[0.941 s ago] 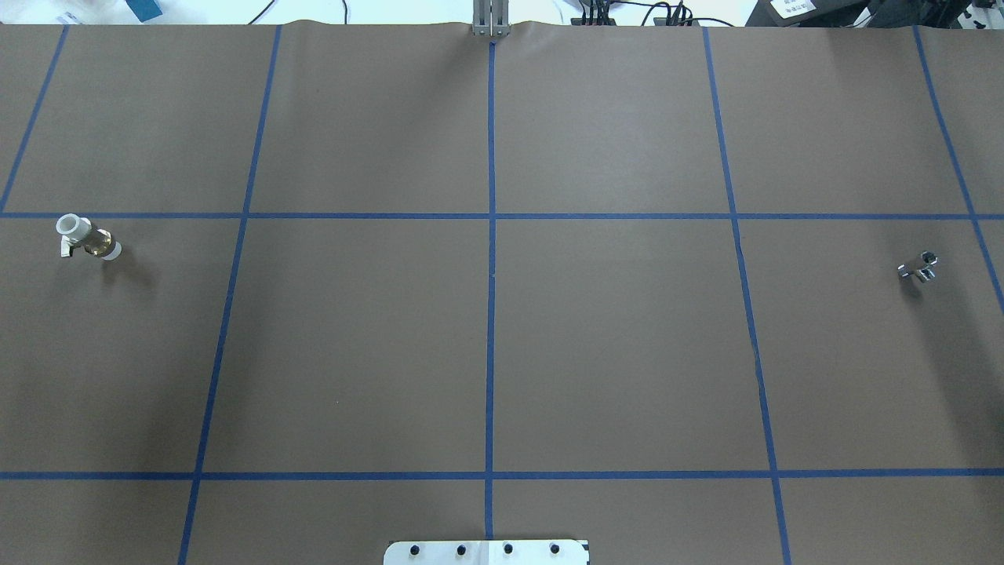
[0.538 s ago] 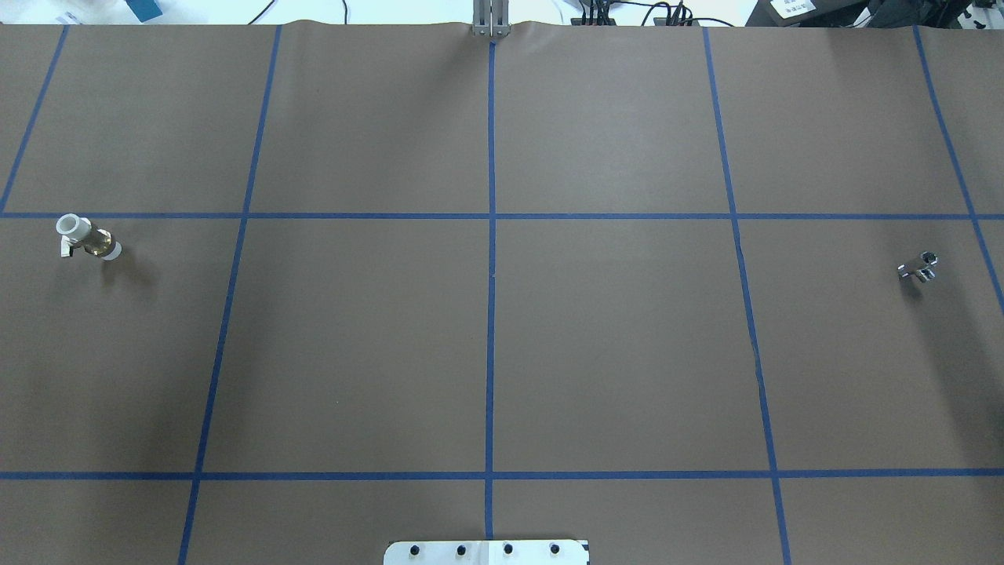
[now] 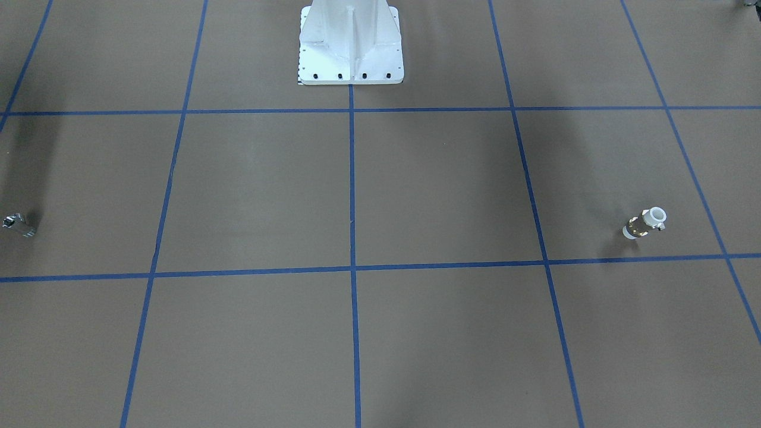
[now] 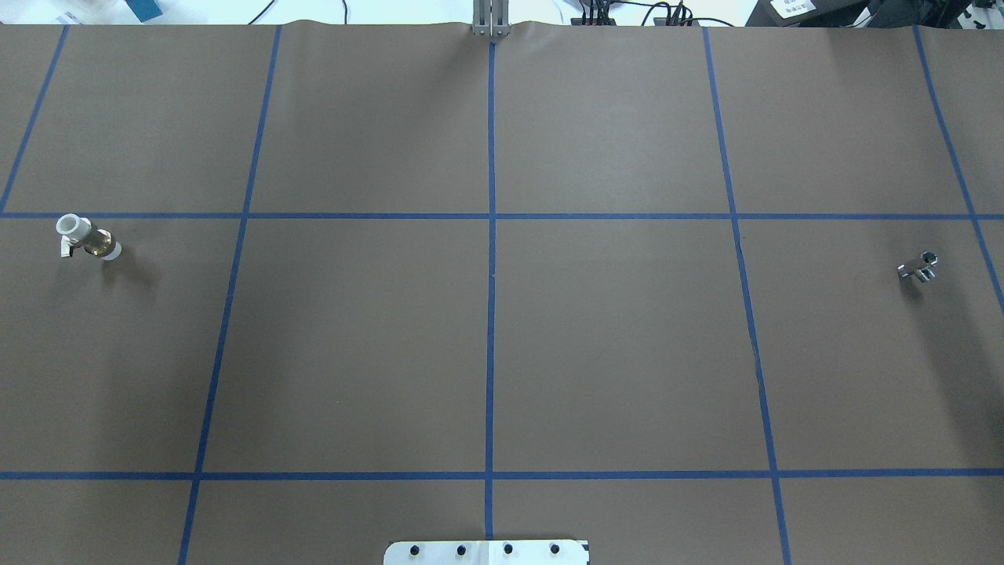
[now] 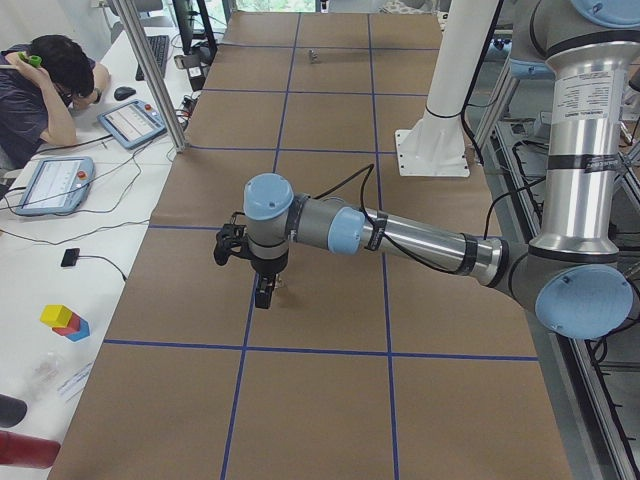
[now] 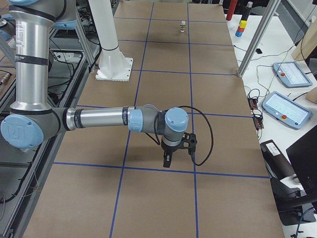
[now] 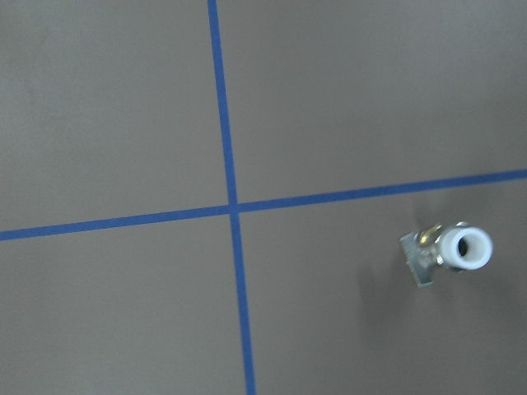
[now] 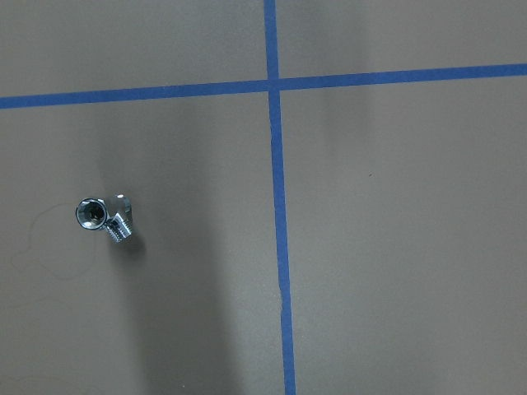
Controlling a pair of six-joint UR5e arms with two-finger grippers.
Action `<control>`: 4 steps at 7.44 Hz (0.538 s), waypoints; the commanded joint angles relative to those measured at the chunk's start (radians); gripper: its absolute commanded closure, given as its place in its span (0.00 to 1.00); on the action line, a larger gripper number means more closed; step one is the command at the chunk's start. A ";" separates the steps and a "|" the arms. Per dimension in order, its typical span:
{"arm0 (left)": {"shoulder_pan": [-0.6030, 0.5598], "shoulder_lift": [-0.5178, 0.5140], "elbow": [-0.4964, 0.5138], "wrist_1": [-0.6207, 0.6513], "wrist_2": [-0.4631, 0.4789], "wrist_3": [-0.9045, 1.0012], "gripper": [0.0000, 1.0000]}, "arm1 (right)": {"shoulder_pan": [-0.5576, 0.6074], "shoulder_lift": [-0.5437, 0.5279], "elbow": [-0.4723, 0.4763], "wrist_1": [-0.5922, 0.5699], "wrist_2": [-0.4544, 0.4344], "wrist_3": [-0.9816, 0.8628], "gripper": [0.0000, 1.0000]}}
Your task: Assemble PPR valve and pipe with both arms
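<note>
One PPR valve (image 4: 88, 239), one pipe (image 4: 918, 267) and one white pedestal (image 3: 351, 41) share the counter (image 4: 353, 353) with two robot arms, the left arm (image 5: 420, 240) and the right arm (image 6: 99, 119), while one operator (image 5: 45, 90) sits by two tablets (image 5: 130, 122).

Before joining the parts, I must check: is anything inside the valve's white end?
The PPR valve shows an open round hole there, with nothing visible in its mouth. Deeper inside is hidden by its own wall.

The left end effector (image 5: 262, 293) and right end effector (image 6: 167, 160) appeared only in side views, their jaws too small to judge. The white pedestal (image 3: 351, 41) was cut off at 12 o'clock. Toward 12 o'clock, the pipe (image 5: 314, 57) and PPR valve (image 6: 182, 26) were mere specks.
</note>
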 commanded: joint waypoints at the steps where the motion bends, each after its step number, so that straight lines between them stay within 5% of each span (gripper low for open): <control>1: 0.155 -0.055 0.005 -0.002 0.003 -0.087 0.00 | -0.001 0.001 0.000 0.000 0.000 -0.002 0.00; 4: 0.298 -0.127 0.059 -0.009 0.116 -0.204 0.00 | -0.001 0.001 -0.001 0.002 0.000 -0.002 0.00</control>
